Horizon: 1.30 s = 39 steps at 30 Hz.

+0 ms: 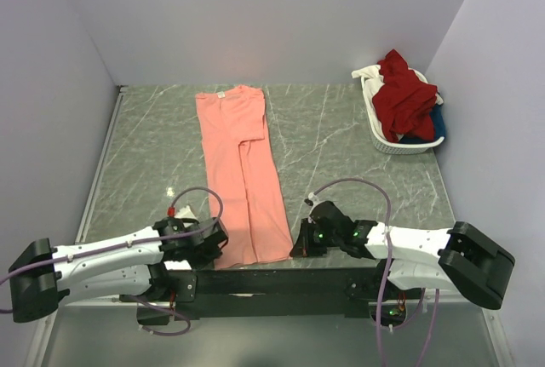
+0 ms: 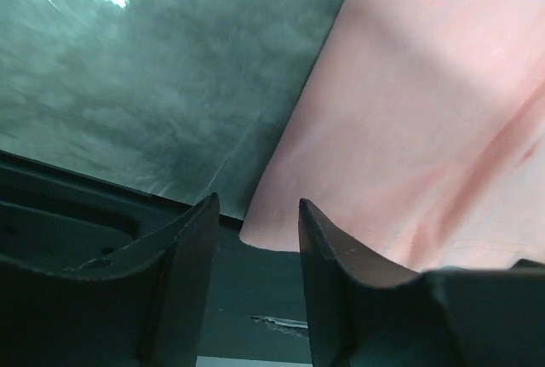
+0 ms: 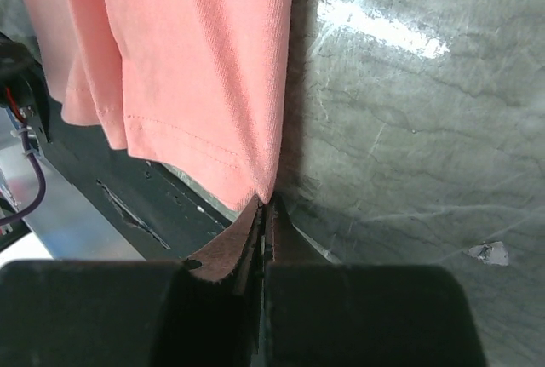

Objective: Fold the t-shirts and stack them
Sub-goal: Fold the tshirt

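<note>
Lying flat along the marbled table, folded into a long narrow strip: salmon-pink t-shirt, neck label far, stitched hem near. Left gripper half-wide by its near-left corner, clasping nothing. Right gripper pressed closed, tips touching the near-right hem corner.

In the basket, the blue t-shirt and white t-shirt lie mostly buried under the dark red t-shirt. Seen from above, the left tool covers a near corner of the salmon-pink t-shirt.

a salmon-pink t-shirt, grey-green veined table, dark red shirt, white basket.
</note>
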{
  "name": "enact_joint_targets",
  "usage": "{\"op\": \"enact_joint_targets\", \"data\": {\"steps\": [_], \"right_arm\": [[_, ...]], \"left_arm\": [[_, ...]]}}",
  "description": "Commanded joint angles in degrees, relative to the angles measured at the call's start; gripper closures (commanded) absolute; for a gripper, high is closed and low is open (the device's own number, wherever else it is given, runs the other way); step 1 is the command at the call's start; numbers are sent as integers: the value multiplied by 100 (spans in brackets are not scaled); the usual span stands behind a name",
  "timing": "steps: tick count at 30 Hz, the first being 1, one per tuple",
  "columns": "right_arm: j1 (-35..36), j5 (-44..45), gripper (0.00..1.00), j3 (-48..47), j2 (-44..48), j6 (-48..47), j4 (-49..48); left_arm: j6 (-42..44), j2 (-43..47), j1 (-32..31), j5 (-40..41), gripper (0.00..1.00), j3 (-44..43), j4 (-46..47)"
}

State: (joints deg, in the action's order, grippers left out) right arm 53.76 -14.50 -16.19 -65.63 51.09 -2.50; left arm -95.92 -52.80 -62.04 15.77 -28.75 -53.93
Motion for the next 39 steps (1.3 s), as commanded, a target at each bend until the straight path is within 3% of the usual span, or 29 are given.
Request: {"op": "enact_joint_targets", "data": {"steps": [1,10,16,24,28,32,36,39], "right_arm": [[47,44,100,-218,103,-134,180],[38,44,100,-227,173,-73,197],[47,114,100,-359,427,-82,478],[284,123,100,-446,937,-56,856],[425,342,100,-701,1034,-178,1259],[364,659,100,-1333,781,-529,1612],[-4,520,100,-2132,218,-828,1560],[-233,422,100,-2633,-273,-943,1464]], "left_arm": [[-445,-117,-299,-162,53,194,523],[-753,-354,-739,-118,67,405,840],[-718,14,-810,22,99,388,727],[-472,481,-1003,5,99,169,428],[-314,691,-1020,399,99,-130,173],[107,964,-942,953,100,-288,567],[1045,754,-372,1156,100,-674,874],[1906,551,436,938,100,-798,1322]]}}
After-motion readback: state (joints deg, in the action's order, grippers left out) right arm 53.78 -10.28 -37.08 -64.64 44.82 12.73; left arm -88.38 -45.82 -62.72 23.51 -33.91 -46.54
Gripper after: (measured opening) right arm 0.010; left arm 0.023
